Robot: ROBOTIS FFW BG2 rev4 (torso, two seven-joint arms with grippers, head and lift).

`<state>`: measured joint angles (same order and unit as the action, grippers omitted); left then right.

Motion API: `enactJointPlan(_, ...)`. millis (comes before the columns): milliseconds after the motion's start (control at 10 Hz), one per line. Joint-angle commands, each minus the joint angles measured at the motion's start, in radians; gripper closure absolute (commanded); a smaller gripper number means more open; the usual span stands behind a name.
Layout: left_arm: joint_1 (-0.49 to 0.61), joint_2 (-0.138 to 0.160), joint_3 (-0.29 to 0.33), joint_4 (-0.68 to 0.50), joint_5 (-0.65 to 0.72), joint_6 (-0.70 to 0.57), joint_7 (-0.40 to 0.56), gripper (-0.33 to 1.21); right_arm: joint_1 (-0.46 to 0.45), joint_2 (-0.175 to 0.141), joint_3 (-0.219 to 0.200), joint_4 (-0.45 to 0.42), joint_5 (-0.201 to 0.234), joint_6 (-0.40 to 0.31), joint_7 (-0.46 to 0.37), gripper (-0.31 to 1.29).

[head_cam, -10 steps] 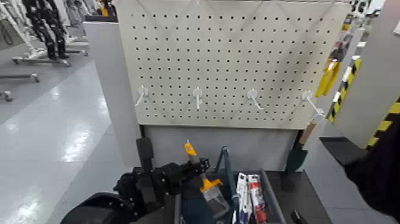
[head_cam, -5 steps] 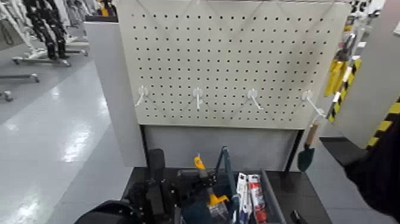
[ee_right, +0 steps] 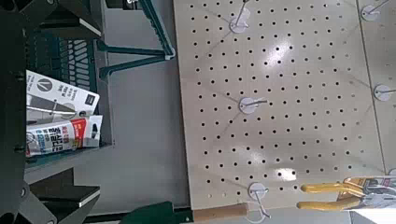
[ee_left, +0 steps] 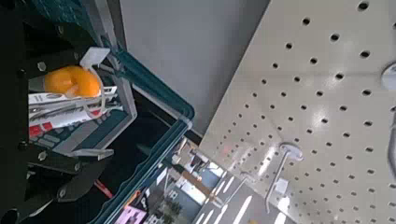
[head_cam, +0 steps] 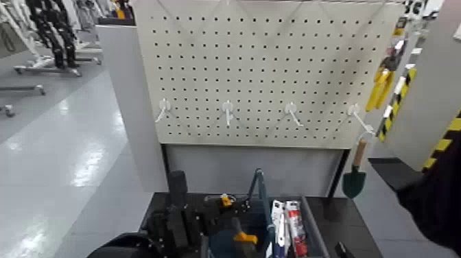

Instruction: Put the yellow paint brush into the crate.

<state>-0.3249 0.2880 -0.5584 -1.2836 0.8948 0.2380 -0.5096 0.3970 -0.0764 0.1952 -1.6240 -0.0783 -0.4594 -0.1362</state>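
Observation:
The yellow paint brush (head_cam: 237, 226) has been let go by my left gripper (head_cam: 214, 206) in the left part of the grey crate (head_cam: 312, 223). The brush tilts, its handle tip up near the gripper and its orange ferrule (head_cam: 245, 238) down inside the crate. In the left wrist view the brush's orange part (ee_left: 73, 82) shows between the jaws, above the crate's rim (ee_left: 161, 96). The crate's thin bail handle (head_cam: 256, 185) stands upright right of the brush. My right gripper (ee_right: 13, 103) waits beside the crate, at the bottom edge of the head view.
White and red tubes (head_cam: 288, 226) lie in the crate's right part, also in the right wrist view (ee_right: 58, 136). A white pegboard (head_cam: 274, 68) with hooks stands behind. A green trowel (head_cam: 355, 180) hangs at its lower right. Yellow pliers (ee_right: 336, 192) hang on the board.
My left gripper has lowered the brush and tipped it; its handle tip dropped and its bristle end sank inside the crate. The trowel has swung slightly.

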Motion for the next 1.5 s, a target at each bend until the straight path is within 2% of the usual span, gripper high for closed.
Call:
enactJointPlan(100,0.024,0.005,0.037,-0.059,-0.037,-0.016,0.040,0.08,0.002,0.001,-0.002,-0.002,0.000,-0.001,0.000,0.13)
enactJointPlan(500,0.073,0.010,0.115,-0.186,-0.247,-0.039,0.086,0.08,0.002,0.001,-0.002,-0.002,0.000,-0.001,0.000,0.13)
enactJointPlan(900,0.193,-0.003,0.199,-0.330,-0.516,-0.117,0.223,0.09,0.003,0.001,-0.003,-0.004,0.000,-0.002,0.001,0.13)
enactJointPlan(1100,0.248,-0.018,0.249,-0.372,-0.603,-0.143,0.241,0.09,0.003,0.001,-0.005,-0.002,0.000,-0.005,0.001,0.13)
enactJointPlan(1300,0.331,-0.053,0.321,-0.408,-0.694,-0.157,0.250,0.09,0.005,0.003,-0.008,-0.002,0.000,-0.010,0.001,0.13)
enactJointPlan(1500,0.411,-0.078,0.365,-0.410,-0.717,-0.203,0.296,0.09,0.005,0.001,-0.010,0.000,-0.002,-0.012,0.001,0.13)
